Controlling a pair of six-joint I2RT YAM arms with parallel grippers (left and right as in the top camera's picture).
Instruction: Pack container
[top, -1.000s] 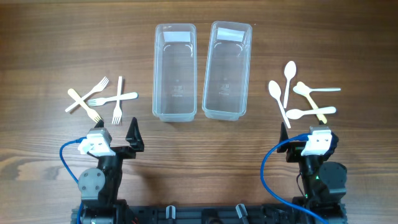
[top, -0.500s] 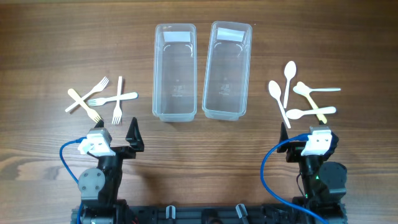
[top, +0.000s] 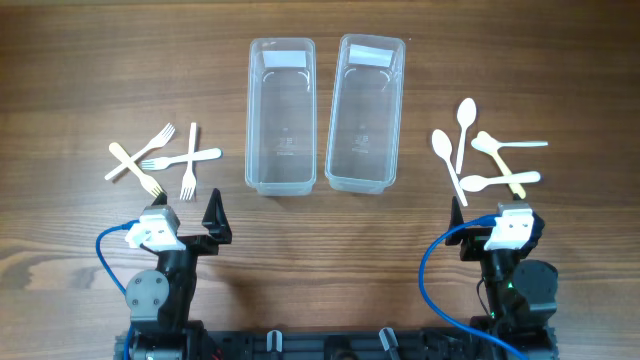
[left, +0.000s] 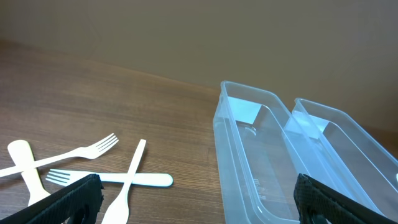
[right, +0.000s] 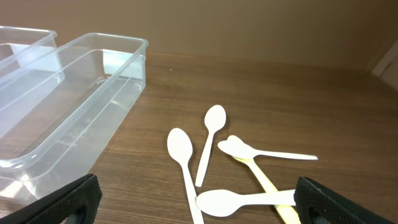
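Observation:
Two clear plastic containers stand side by side at the table's far middle, the left one (top: 280, 115) and the right one (top: 365, 110); both look empty. They also show in the left wrist view (left: 255, 162) and the right wrist view (right: 74, 106). Several white forks (top: 165, 160) lie crossed at the left (left: 93, 171). Several white spoons (top: 480, 155) lie at the right (right: 214, 162). My left gripper (top: 212, 222) is open and empty near the forks (left: 199, 208). My right gripper (top: 480, 225) is open and empty near the spoons (right: 196, 208).
The wooden table (top: 100, 60) carries only these things. Blue cables loop beside each arm base, left (top: 110, 255) and right (top: 435, 270). A wall rises behind the table in the wrist views.

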